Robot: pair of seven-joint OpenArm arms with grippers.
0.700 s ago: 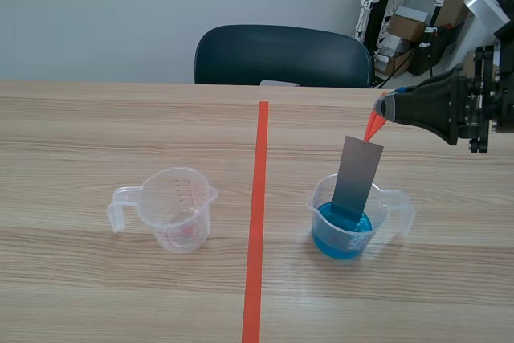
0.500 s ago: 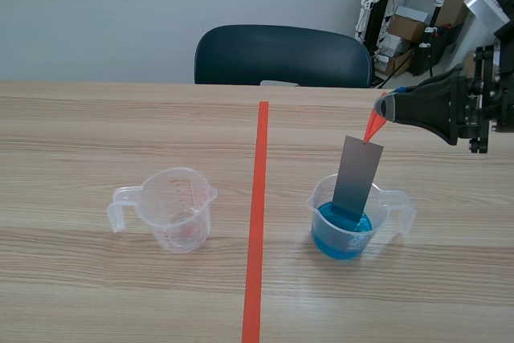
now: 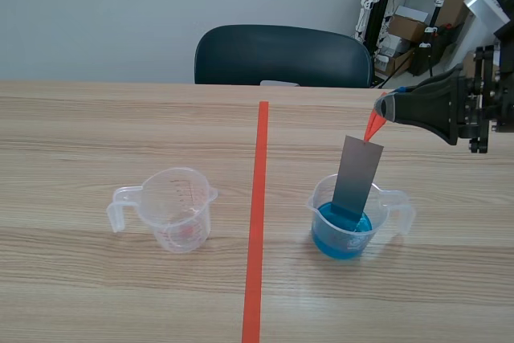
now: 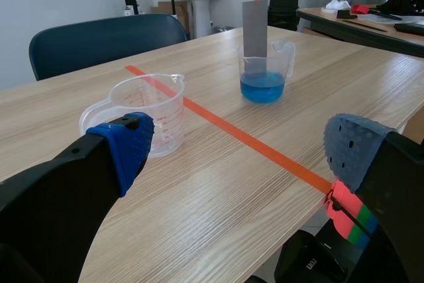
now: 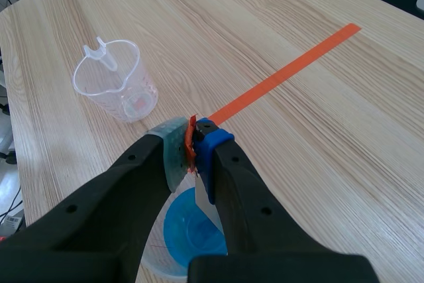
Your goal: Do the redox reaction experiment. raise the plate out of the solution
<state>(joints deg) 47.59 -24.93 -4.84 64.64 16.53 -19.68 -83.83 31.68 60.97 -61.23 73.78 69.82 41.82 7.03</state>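
Left gripper [image 4: 240, 147]: released, empty, near the empty beaker [image 3: 173, 208]. Right of the single tape line [image 3: 257, 214], the one grey plate [image 3: 357, 176] stands tilted, its lower end in the blue solution [image 3: 337, 238] of the filled beaker [image 3: 399, 208]; two beakers in all. Right gripper [image 3: 384, 108]: clenched on the plate's orange tab [image 3: 373, 126]. Step in hand: the lift, not yet complete. Next, likely a straight upward pull clear of the rim.

Right gripper [image 5: 192, 147] clamps orange tab [image 5: 191, 127]; blue solution [image 5: 189, 228] beneath.
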